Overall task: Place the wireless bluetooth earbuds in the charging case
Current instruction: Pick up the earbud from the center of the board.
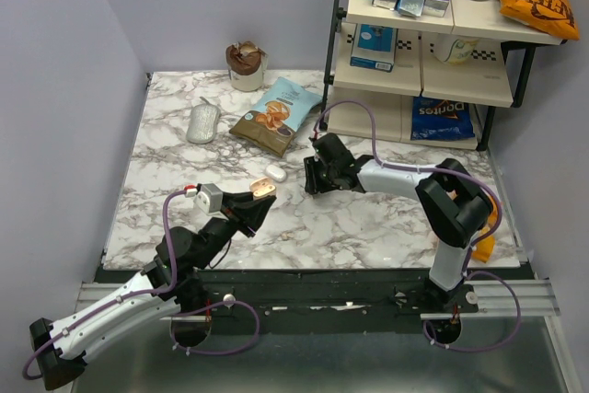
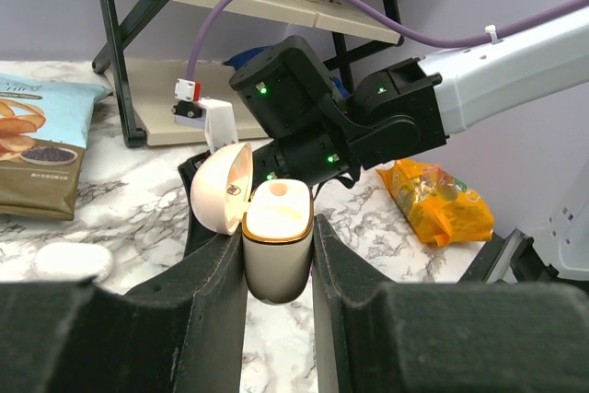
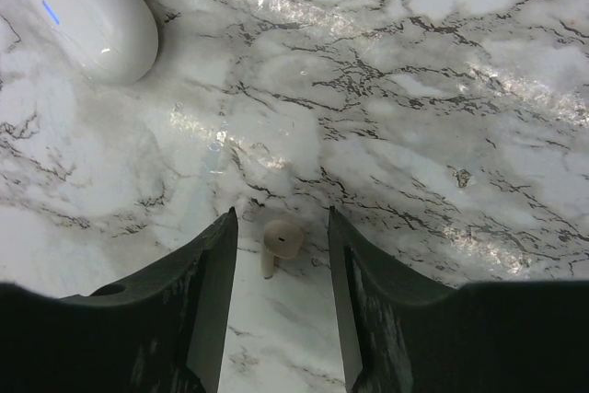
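Observation:
My left gripper (image 1: 260, 198) is shut on the charging case (image 2: 274, 260), a cream-white case with a gold rim. It holds the case upright above the marble table with the lid (image 2: 221, 186) hinged open to the left. The case also shows in the top view (image 1: 263, 189). My right gripper (image 3: 281, 218) is open and low over the table, its fingers on either side of one whitish earbud (image 3: 279, 244) that lies on the marble, touching neither finger. In the top view the right gripper (image 1: 311, 177) is just right of the held case. The second earbud is not visible.
A closed white oval pod with a blue light (image 3: 83, 16) (image 1: 276, 172) lies near the right gripper. A grey oval object (image 1: 203, 122), a snack bag (image 1: 276, 115) and a brown cup (image 1: 246, 63) sit at the back. A shelf rack (image 1: 423, 43) stands back right, and an orange packet (image 2: 437, 198) lies at the right.

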